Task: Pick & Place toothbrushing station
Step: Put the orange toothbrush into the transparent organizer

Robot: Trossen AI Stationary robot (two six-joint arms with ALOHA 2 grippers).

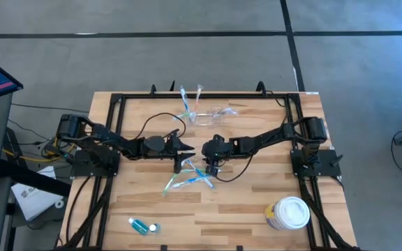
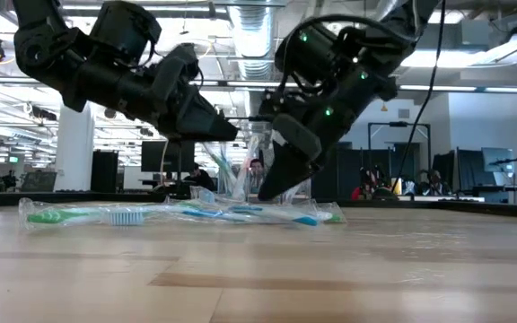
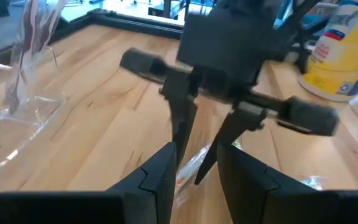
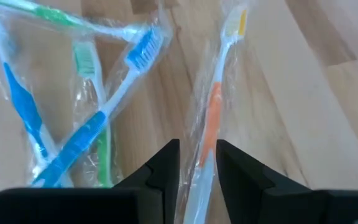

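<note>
Wrapped toothbrushes (image 1: 187, 180) lie loose mid-worktop; the right pincer (image 4: 197, 163) is part open over an orange one (image 4: 209, 115), while the left pincer (image 3: 196, 163) hangs beside it, narrow and holding nothing. Far behind, the toothbrushing station (image 1: 211, 114) holds about four brushes, and several remain.
</note>
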